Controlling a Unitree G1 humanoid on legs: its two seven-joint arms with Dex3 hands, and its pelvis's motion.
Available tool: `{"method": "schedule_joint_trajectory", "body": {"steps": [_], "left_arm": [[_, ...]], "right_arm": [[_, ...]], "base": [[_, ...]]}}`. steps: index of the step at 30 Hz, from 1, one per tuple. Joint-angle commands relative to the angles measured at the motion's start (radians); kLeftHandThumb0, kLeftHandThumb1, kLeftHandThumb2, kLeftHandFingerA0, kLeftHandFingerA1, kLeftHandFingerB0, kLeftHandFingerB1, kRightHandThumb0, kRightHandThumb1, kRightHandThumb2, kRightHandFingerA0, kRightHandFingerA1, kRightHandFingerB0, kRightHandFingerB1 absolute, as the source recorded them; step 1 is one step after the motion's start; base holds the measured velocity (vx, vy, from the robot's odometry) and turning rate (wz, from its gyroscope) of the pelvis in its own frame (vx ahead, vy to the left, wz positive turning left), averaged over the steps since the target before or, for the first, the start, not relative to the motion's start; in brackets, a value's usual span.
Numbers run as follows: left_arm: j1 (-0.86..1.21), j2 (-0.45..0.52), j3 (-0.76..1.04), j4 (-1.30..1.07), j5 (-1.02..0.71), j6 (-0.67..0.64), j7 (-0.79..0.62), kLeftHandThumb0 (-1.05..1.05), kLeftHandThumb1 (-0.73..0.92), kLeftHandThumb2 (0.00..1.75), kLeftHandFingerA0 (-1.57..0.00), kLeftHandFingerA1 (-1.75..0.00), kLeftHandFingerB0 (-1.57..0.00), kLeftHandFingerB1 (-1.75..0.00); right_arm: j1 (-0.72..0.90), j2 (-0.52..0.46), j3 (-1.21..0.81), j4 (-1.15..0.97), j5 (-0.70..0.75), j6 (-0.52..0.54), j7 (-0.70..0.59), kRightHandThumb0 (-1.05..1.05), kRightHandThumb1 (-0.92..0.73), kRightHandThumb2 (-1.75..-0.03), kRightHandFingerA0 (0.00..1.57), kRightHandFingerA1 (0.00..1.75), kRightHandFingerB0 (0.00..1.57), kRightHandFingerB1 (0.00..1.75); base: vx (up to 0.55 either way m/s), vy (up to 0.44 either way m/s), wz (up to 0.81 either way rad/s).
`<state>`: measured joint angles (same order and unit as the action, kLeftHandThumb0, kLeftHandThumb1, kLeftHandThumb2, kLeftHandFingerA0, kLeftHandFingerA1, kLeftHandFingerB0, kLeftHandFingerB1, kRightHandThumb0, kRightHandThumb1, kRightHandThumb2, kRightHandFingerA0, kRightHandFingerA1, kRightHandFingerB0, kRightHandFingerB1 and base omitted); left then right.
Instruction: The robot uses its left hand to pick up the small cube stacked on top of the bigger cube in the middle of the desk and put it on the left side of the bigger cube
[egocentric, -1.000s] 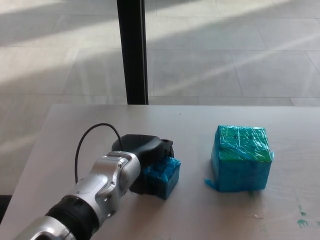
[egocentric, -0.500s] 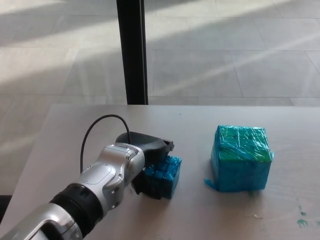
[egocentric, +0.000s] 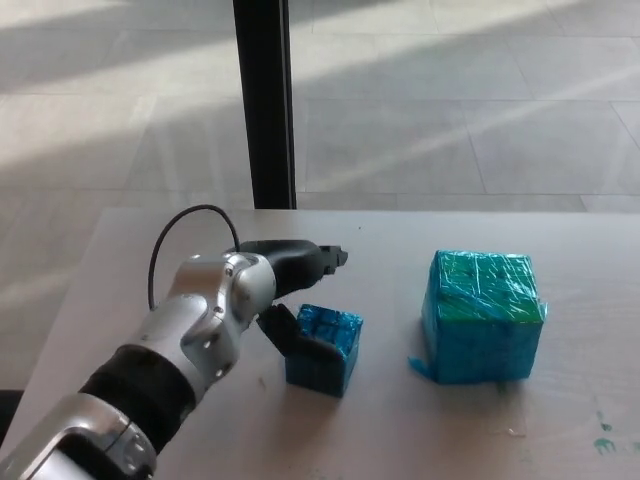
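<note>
Tiled floor (egocentric: 450, 110) behind big cube, sunlit in streaks. Pale bench (egocentric: 400, 440) under big cube, carrying everything. Dark post (egocentric: 264, 100) upright beyond bench, behind and left of big cube. Silver left arm (egocentric: 180, 350) reaching in from lower left, well left of big cube, with a black cable (egocentric: 165, 245) looping off wrist. Big cube (egocentric: 483, 316), teal and green, wrapped in shiny film, sat flat on bench with a scrap of film at lower left corner. Left hand (egocentric: 290, 290) left of big cube, raised above small cube; fingers (egocentric: 325, 257) spread apart, gripping nothing, upper ones pointing toward big cube, thumb (egocentric: 280, 328) across small cube's front face, contact unclear. Small cube (egocentric: 323, 349), blue, rested on bench left of big cube, near but apart from it. Teal smears (egocentric: 605, 435) on bench, right of and in front of big cube.
</note>
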<state>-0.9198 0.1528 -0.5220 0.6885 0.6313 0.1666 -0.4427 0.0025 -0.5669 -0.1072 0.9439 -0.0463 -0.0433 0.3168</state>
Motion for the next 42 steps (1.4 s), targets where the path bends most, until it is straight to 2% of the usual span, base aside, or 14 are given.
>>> {"method": "schedule_joint_trajectory", "body": {"steps": [1,2,15,16,19,20,21,24,28,35,37,38,41,42], "left_arm": [[0.026,0.064,0.122,-0.071,-0.085,0.031,0.007,-1.02,0.57,0.59,0.00,0.00,0.00,0.00],[0.041,0.082,0.138,-0.089,-0.089,0.013,0.012,-1.04,0.46,0.80,0.00,0.00,0.00,0.00],[0.318,0.337,0.454,-0.094,-0.193,-0.048,0.127,-0.93,0.71,0.62,0.00,0.00,0.00,0.00],[0.371,0.350,0.500,-0.103,-0.214,-0.044,0.153,-1.02,0.63,0.98,0.00,-0.18,0.00,0.00],[0.469,0.390,0.585,-0.084,-0.246,-0.059,0.190,-0.98,0.63,0.96,0.00,-0.19,0.00,-0.01],[0.499,0.407,0.602,-0.071,-0.243,-0.056,0.200,-0.81,0.73,0.61,0.00,0.00,0.00,-0.01],[0.524,0.413,0.630,-0.059,-0.260,-0.048,0.201,-0.97,0.62,0.94,0.00,-0.18,0.00,0.00],[0.640,0.420,0.727,0.014,-0.316,-0.068,0.255,-0.85,0.59,0.95,0.00,-0.26,0.00,-0.09],[0.711,0.397,0.844,0.072,-0.405,-0.080,0.267,-0.91,0.60,0.90,0.00,-0.20,0.00,0.00],[0.781,0.335,1.011,0.186,-0.509,-0.020,0.318,-0.71,0.61,0.78,0.00,-0.07,0.00,-0.01],[0.796,0.312,1.033,0.255,-0.533,-0.024,0.300,-0.83,0.62,0.96,-0.01,-0.49,0.00,-0.11],[0.793,0.312,1.039,0.266,-0.540,-0.026,0.288,-0.76,0.61,0.96,-0.04,-0.53,0.00,-0.16],[0.787,0.311,1.027,0.316,-0.549,-0.049,0.239,-0.76,0.67,0.71,-0.06,-0.53,0.00,-0.15],[0.790,0.312,1.014,0.324,-0.545,-0.057,0.229,-0.83,0.58,0.97,-0.02,-0.53,-0.11,-0.15]], "right_arm": [[0.002,-0.025,0.002,-0.018,-0.005,0.033,0.009,-0.42,-0.61,-0.58,0.57,0.49,0.40,0.33],[0.010,-0.027,-0.003,-0.024,-0.001,0.029,0.011,-0.41,-0.62,-0.58,0.58,0.49,0.40,0.33],[0.019,-0.026,-0.016,0.003,0.006,0.005,0.012,-0.46,-0.50,-0.83,0.53,0.62,0.32,0.48],[0.043,-0.033,-0.014,-0.033,0.004,0.017,0.018,-0.45,-0.52,-0.84,0.51,0.60,0.31,0.47],[0.065,-0.032,-0.018,-0.066,0.007,0.010,0.018,-0.46,-0.52,-0.84,0.52,0.61,0.32,0.48],[0.064,-0.030,-0.019,-0.067,0.005,0.019,0.012,-0.46,-0.52,-0.84,0.53,0.62,0.32,0.48],[0.061,-0.029,-0.018,-0.064,0.002,0.026,0.008,-0.45,-0.52,-0.84,0.53,0.61,0.32,0.48],[0.062,-0.027,-0.025,-0.058,0.007,0.025,0.007,-0.40,-0.65,-0.59,0.60,0.52,0.39,0.34],[0.057,-0.021,-0.017,-0.046,-0.005,0.013,-0.003,-0.45,-0.51,-0.84,0.55,0.62,0.33,0.48],[0.045,-0.024,-0.023,-0.049,0.004,0.031,0.009,-0.40,-0.65,-0.60,0.59,0.55,0.40,0.34],[0.053,-0.023,-0.019,-0.042,-0.003,0.009,0.003,-0.39,-0.66,-0.60,0.59,0.53,0.39,0.34],[0.052,-0.021,-0.019,-0.037,-0.003,0.007,0.002,-0.45,-0.52,-0.84,0.53,0.62,0.33,0.48],[0.032,-0.024,-0.016,-0.023,-0.006,0.017,0.003,-0.40,-0.65,-0.59,0.59,0.51,0.40,0.34],[0.032,-0.024,-0.018,-0.017,-0.004,0.013,0.002,-0.46,-0.51,-0.84,0.53,0.61,0.33,0.48]], "base": [[0.00,0.000,0.00],[0.00,0.000,0.00],[0.00,0.000,0.00],[0.00,0.000,0.00],[0.00,0.000,0.00],[0.00,0.000,0.00],[0.00,0.000,0.00],[0.00,0.000,0.00],[0.00,0.000,0.00],[0.00,0.000,0.00],[0.00,0.000,0.00],[0.00,0.000,0.00],[0.00,0.000,0.00],[0.00,0.000,0.00]]}}
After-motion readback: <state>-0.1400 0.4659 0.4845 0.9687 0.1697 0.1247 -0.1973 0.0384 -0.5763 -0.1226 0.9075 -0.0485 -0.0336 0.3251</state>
